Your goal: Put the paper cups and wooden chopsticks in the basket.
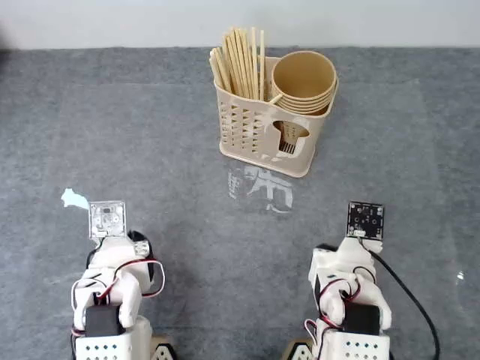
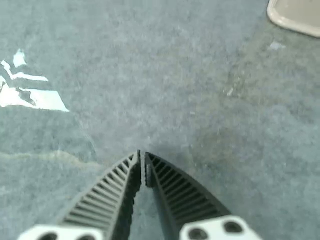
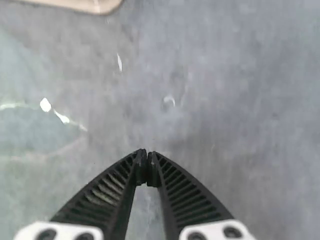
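Grey felt covers the worktop (image 1: 150, 135), where a beige slotted basket (image 1: 259, 139) stands upright toward the far edge, roughly midway between the two arms. Nested paper cups (image 1: 304, 79) sit mouth-up in the basket's right compartment, their rims rising above its wall. Wooden chopsticks (image 1: 240, 60) stand on end in the left compartment, just beside the cups, their tips fanning out well above the rim.

A shiny patch (image 1: 262, 187) lies on the felt just in front of the basket.

At the near edge, well apart from the basket, the left arm (image 1: 112, 289) and right arm (image 1: 349, 296) sit side by side. The left pincer (image 2: 143, 160) hangs over the felt with its ribbed black tips pressed together, holding nothing; a corner of the basket shows beyond it. The right pincer (image 3: 145, 160) is likewise closed tip to tip, with nothing in its grip.

A pale scrap (image 1: 73, 199) lies on the felt near the left arm. A black cable (image 1: 405, 292) trails from the right arm toward the near edge.
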Tool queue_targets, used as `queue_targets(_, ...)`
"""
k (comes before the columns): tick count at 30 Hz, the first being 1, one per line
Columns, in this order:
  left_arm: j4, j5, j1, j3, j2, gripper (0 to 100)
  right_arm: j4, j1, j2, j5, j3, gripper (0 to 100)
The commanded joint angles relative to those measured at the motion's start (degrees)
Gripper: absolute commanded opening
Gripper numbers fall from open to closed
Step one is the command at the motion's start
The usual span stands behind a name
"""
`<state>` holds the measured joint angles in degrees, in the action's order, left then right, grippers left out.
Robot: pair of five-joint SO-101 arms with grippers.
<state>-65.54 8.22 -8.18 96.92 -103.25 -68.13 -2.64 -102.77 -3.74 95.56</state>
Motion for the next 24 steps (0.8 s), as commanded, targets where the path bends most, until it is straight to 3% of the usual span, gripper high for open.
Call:
queue_targets(1, -1.76, -0.62, 0.44, -0.48, -0.70, 1, -4.44, 0.66, -0.13, 0.00, 0.88, 0.9)
queue_targets(8, -6.68, -0.35, 0.35, -0.48, -0.79, 1, -6.46, 0.22, -0.57, 0.00, 0.88, 0.9)
queue_targets(24, -6.86, -0.35, 0.09, -0.48, -0.88, 1, -6.46, 0.22, -0.57, 0.00, 0.88, 0.9)
